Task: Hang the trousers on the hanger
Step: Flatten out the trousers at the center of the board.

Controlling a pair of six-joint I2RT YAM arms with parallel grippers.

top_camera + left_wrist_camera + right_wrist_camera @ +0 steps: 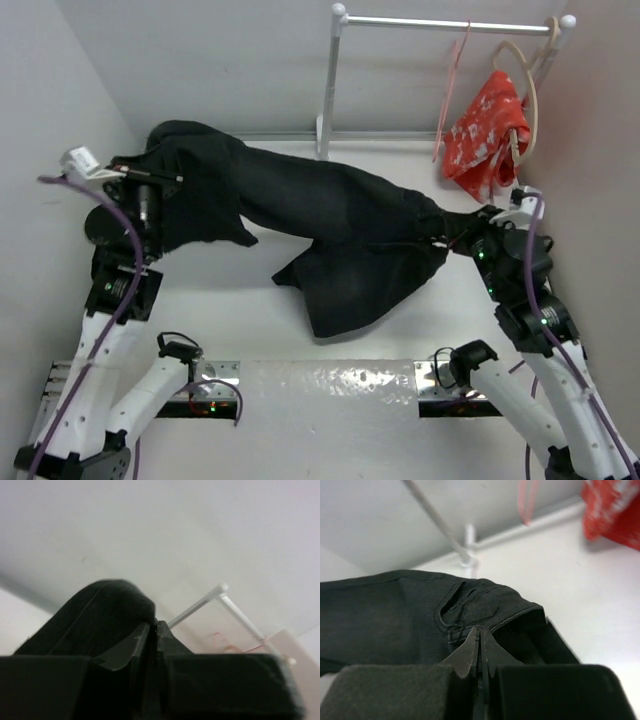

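Two pinches, one at each end. Left gripper (152, 178) closed flat on a fold of the trousers (330, 220), jaws together, with dark cloth bulging over them in the wrist view. Right gripper (458, 238) likewise clamped on cloth, just by a stitched pocket seam. Between them, trousers stretched across the table (330, 385) from nine o'clock to three, sagging toward six in the middle, with a heap of cloth draped over the left arm. Hanger (450, 90) well apart at one o'clock, hung from the rail (450, 20) beside the red cloth (490, 125). Nothing threaded onto the hanger yet. Risks, by judgement only: a thin pinch slipping off under the cloth's weight in a lift; the loose middle dragging on the table or snagging the rail post; the light wire hanger swinging away or coming unhooked on contact; the red cloth getting caught up too. Likely causes: too much slack, too shallow a hold.
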